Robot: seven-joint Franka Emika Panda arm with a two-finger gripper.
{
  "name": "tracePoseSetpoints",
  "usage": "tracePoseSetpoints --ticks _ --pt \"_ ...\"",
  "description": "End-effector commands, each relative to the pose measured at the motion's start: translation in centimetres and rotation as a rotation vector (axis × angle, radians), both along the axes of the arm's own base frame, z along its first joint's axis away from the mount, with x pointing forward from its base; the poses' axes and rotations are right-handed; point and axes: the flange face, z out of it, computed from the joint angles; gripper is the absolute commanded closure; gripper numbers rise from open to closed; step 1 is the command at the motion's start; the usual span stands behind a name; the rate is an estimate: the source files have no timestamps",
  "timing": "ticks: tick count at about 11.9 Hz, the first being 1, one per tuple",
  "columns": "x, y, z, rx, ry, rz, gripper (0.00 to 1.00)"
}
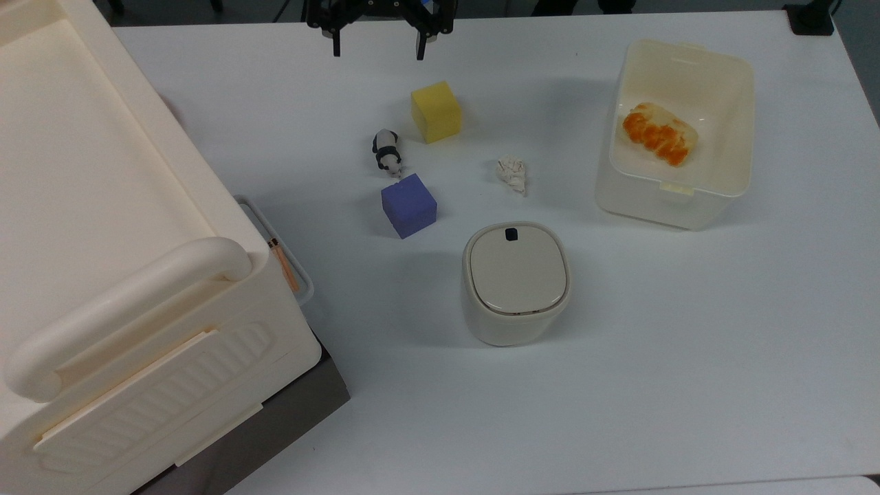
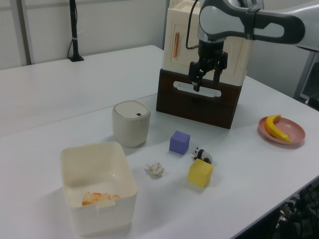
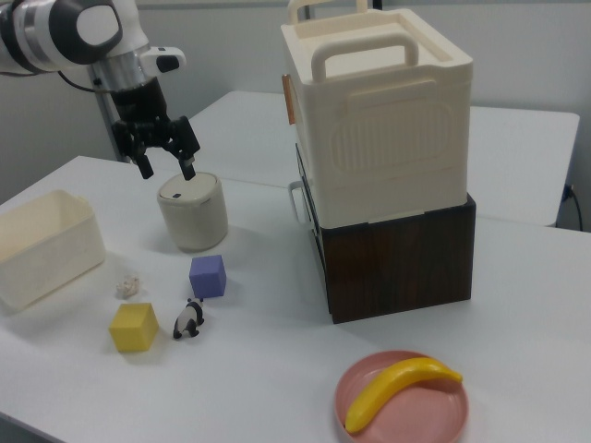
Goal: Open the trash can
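The big cream crate [image 1: 103, 227] sits on a dark box [image 3: 397, 258], off to the top view's left of the fingers [image 1: 336, 42]. The tub [image 1: 677, 130] with orange food is well to the top view's right of them. The trash can [image 1: 515, 282], lid shut, stands on the table [image 1: 687, 344] well apart from the gripper [image 1: 377, 45], which hangs above the table with its fingers spread and empty. A yellow block [image 1: 435, 111] lies nearest the fingertips, with a purple block [image 1: 408, 205] farther off.

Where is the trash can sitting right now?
In the top view the trash can stands near the table's middle, lid closed, just below-right of the purple cube and below the crumpled paper.
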Motion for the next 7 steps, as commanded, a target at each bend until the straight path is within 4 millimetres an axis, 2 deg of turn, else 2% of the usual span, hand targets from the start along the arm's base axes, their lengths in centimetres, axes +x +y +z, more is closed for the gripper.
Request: tracePoseSetpoints --ticks 1,3,4,5,6,7 --pt "0.01 -0.28 0.99 -0.009 0.012 0.018 0.0" --pt "-0.22 -0.4 1.17 -0.009 0.024 0.023 0.04" --pt "-0.32 -0.35 1.22 -0.012 0.028 0.035 0.16" --pt "-0.27 -0.42 1.13 -0.011 0.031 0.038 0.39" --pt "-0.28 -0.38 1.12 -0.006 0.032 0.042 0.73" --pt "-0.22 -0.58 1.28 0.006 0.029 0.057 1.0"
